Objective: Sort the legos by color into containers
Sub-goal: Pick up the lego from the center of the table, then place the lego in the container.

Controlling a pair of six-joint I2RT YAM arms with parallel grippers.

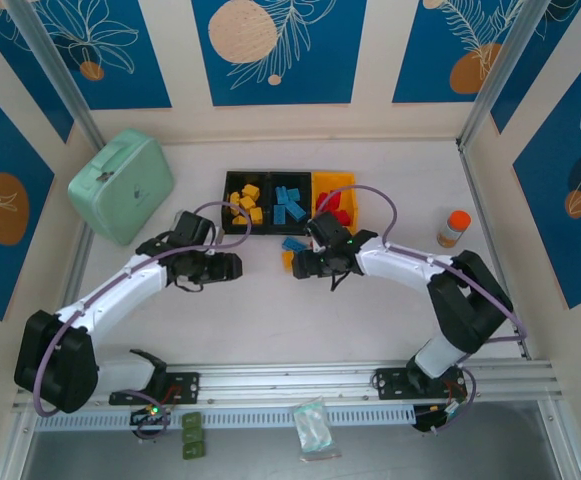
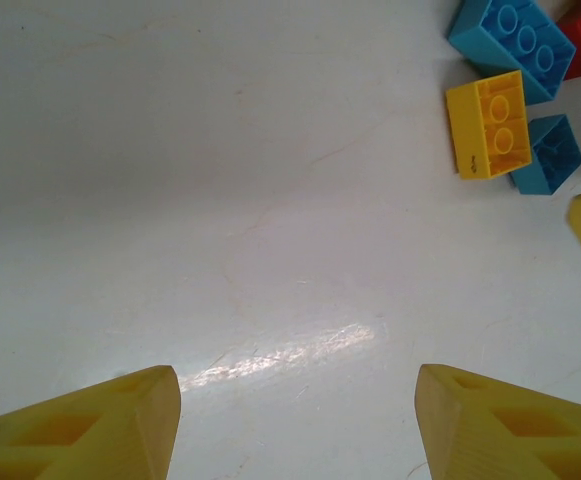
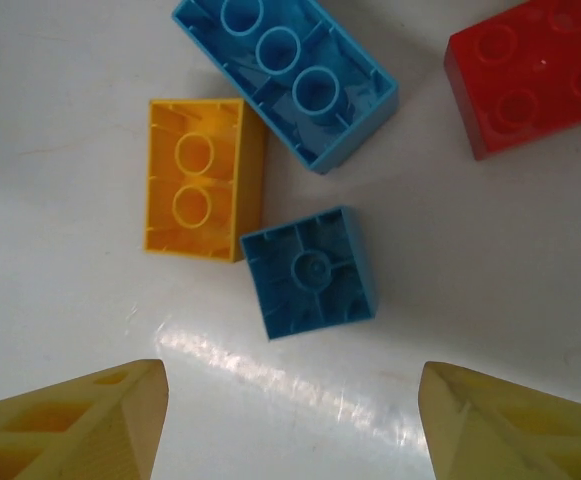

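Ready for a pick, the left gripper point(image 2: 297, 385) and right gripper point(image 3: 292, 385) are spread and empty; next the right should pinch the small blue brick point(image 3: 310, 272) mid-frame.

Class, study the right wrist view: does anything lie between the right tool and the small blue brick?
Nothing visible does: bare table separates the open right tool from the small blue brick. A yellow brick sits against one corner of it and may crowd a finger.
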